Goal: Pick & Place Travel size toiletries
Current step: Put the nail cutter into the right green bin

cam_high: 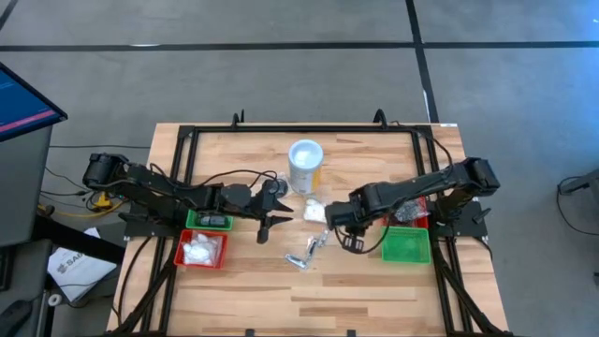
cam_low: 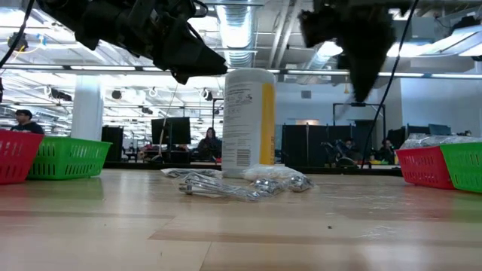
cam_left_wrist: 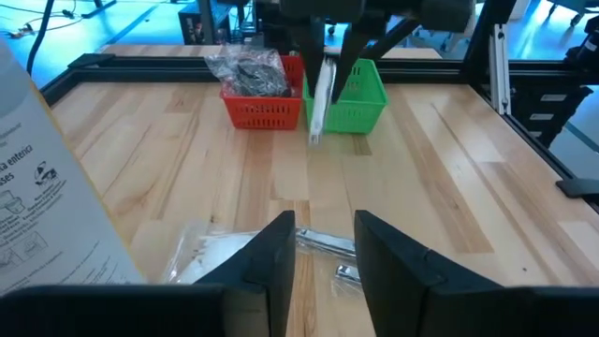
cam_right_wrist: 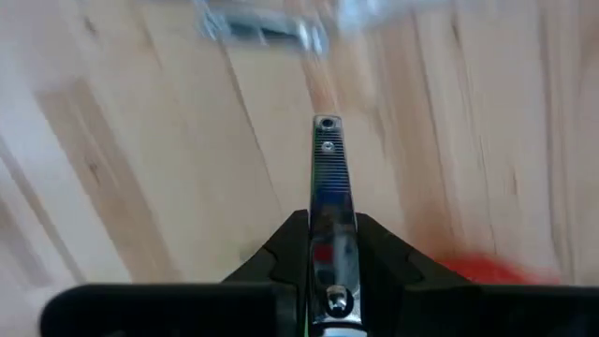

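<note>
My right gripper (cam_high: 343, 232) hangs over the table's middle, shut on a thin silvery piece (cam_right_wrist: 328, 159). In the left wrist view that piece (cam_left_wrist: 318, 103) points down below the right gripper (cam_left_wrist: 342, 33). My left gripper (cam_left_wrist: 325, 227) is open and hovers just left of the loose toiletries, touching nothing. White packets (cam_high: 314, 212) lie flat in front of the tall white canister (cam_high: 305, 164). A clear-wrapped bundle of silvery pieces (cam_high: 307, 253) lies nearer the front edge and also shows in the low view (cam_low: 226, 187). My right gripper pinches the thin silvery piece between its two fingers at the piece's upper end (cam_right_wrist: 328, 217). The fingers come from above, pointing down, and lie along the piece. The piece is lifted clear of the table and sticks out below the fingertips, slightly slanted.
A green tray (cam_high: 208, 221) and a red tray with white packets (cam_high: 201, 250) sit at the left. At the right are a red tray with dark wrapped items (cam_high: 415, 212) and a green tray (cam_high: 405, 245). A black frame (cam_high: 187, 131) borders the table. People show far behind.
</note>
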You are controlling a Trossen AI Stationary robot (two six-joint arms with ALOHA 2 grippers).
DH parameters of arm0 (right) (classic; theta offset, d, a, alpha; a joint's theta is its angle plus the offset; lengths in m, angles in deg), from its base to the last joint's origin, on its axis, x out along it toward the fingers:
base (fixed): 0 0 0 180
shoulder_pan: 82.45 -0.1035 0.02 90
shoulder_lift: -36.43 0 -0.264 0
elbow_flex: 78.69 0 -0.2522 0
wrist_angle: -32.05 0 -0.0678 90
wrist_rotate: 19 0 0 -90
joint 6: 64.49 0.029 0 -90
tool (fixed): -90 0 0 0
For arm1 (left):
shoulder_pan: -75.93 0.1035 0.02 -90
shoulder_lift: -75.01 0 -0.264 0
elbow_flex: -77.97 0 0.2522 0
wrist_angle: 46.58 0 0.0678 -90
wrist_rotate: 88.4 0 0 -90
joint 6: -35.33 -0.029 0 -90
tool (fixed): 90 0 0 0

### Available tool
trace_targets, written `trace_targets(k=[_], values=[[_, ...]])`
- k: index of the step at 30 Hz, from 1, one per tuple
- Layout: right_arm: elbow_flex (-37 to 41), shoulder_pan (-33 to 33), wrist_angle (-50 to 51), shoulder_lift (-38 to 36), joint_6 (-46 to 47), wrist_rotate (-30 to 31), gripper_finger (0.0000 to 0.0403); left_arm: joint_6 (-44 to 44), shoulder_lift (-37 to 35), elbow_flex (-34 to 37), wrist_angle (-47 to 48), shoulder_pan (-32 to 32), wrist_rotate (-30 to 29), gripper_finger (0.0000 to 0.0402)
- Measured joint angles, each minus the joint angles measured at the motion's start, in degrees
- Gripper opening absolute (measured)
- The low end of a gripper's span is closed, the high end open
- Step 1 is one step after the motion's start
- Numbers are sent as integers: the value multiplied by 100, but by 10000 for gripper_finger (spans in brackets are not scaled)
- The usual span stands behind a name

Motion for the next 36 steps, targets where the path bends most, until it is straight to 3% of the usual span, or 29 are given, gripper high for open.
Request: trace_targets(k=[10,25,36], values=[[221,-864,766,-760,1893,8,47,0,2,0,0,2,0,103],[1603,-2202,805,-1930,4775,18,47,0,2,0,4,4,0,103],[2371,-2756,497,-2259,5818,-2,47,-2,2,0,4,4,0,103]])
